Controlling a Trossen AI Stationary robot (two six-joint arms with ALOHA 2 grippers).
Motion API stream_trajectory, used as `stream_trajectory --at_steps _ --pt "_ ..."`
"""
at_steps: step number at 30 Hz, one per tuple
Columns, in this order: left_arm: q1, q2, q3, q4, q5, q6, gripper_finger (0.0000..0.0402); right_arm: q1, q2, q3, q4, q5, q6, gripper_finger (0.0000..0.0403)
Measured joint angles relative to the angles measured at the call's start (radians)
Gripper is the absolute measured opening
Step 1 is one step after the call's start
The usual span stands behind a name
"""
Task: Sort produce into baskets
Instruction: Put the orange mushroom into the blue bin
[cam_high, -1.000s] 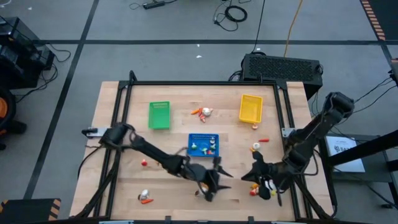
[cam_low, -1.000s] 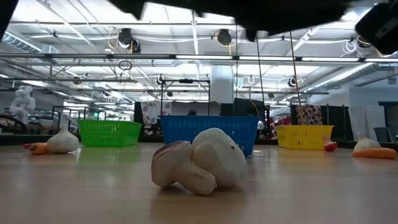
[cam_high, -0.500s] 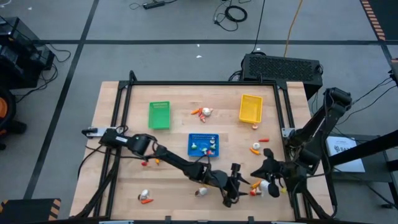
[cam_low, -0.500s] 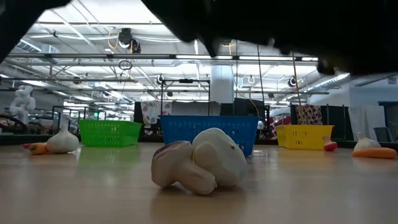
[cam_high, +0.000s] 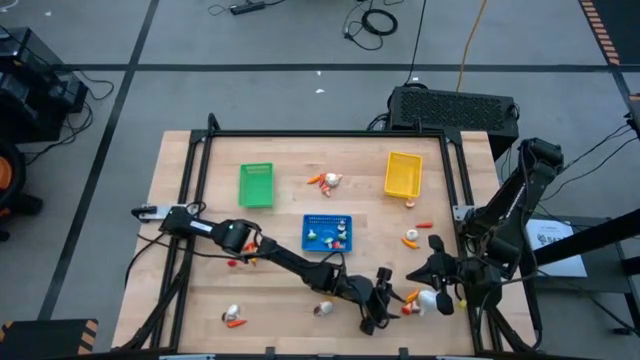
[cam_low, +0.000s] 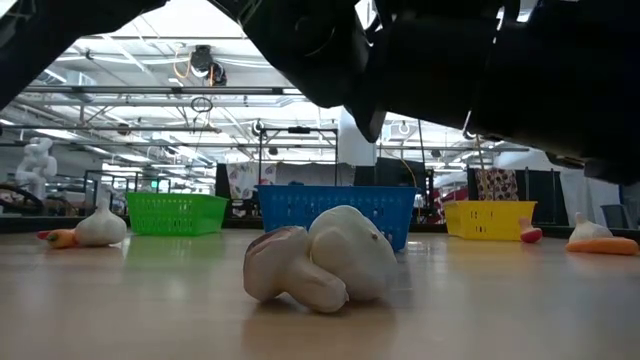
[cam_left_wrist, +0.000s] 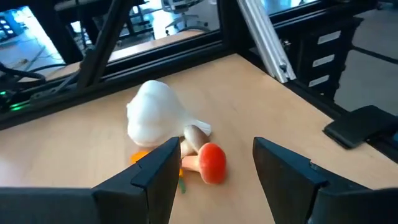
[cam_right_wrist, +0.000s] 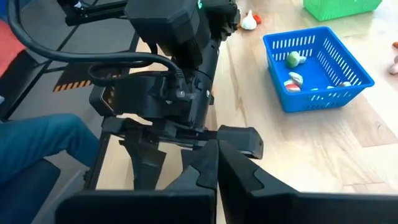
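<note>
My left gripper (cam_high: 390, 298) (cam_left_wrist: 214, 152) is open near the table's front right, low over the wood. A red-capped mushroom (cam_left_wrist: 208, 163) lies just ahead of its two fingers, level with the gap. Beside it sit a white garlic bulb (cam_left_wrist: 155, 115) (cam_high: 430, 300) and an orange piece (cam_left_wrist: 140, 157). My right gripper (cam_high: 418, 278) (cam_right_wrist: 214, 146) hovers shut close by, pointing at the left arm. The blue basket (cam_high: 327, 232) holds a few pieces. The green basket (cam_high: 256, 185) and yellow basket (cam_high: 403, 173) stand farther back.
Loose produce lies at the far middle (cam_high: 325, 180), right of the blue basket (cam_high: 410, 238), at the front left (cam_high: 232, 317) and front centre (cam_high: 322, 309) (cam_low: 320, 260). A red bit (cam_high: 237, 262) lies under the left arm. A black frame rail (cam_high: 455, 190) borders the table.
My left gripper has swept toward the table's right edge and come down, from the front centre to the mushroom and garlic at the front right, staying open. My right gripper has drawn back a little toward the right edge, still shut. No produce has moved.
</note>
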Motion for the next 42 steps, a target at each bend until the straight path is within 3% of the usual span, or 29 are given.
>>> stream_trajectory --at_steps 4,12,21,32,42 --pt "0.003 0.027 0.033 -0.054 0.009 -0.028 0.021 0.0 0.0 0.0 0.001 0.002 -0.014 0.0" --pt "0.001 0.108 0.214 -0.161 0.003 0.006 0.021 -0.002 0.0 0.0 0.001 0.03 -0.033 0.0" --pt "0.007 0.183 0.287 -0.197 0.001 -0.025 0.021 -0.002 0.0 0.001 0.007 0.05 -0.057 0.0" --pt "0.006 0.197 0.299 -0.205 -0.018 -0.041 0.0209 -0.002 0.0 0.001 0.007 0.047 -0.058 0.0" --pt "0.006 0.197 0.299 -0.203 -0.018 -0.053 0.0177 -0.002 0.0 0.001 0.007 0.046 -0.051 0.0"
